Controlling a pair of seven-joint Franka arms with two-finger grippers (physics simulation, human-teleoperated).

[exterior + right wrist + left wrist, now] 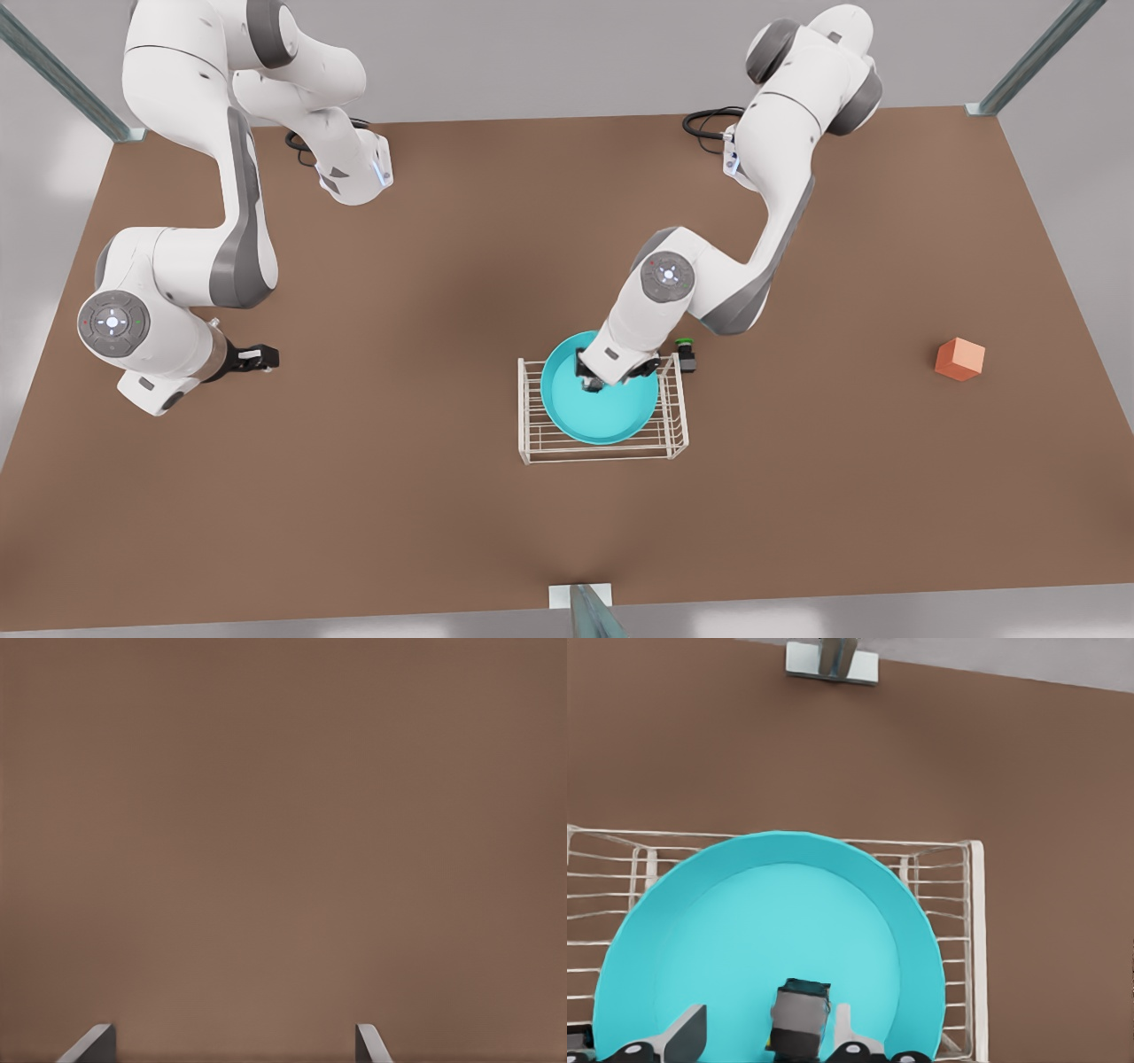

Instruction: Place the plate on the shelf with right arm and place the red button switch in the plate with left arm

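One plate (602,409) on one shelf (540,447), left gripper (766,1041) spread around one switch (801,1016), probably red-capped, right gripper (235,1047) wide open.

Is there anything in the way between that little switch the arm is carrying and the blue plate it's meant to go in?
Nothing visible. The left gripper hangs over the plate on the shelf, the switch between its open fingers. The right gripper waits aside.
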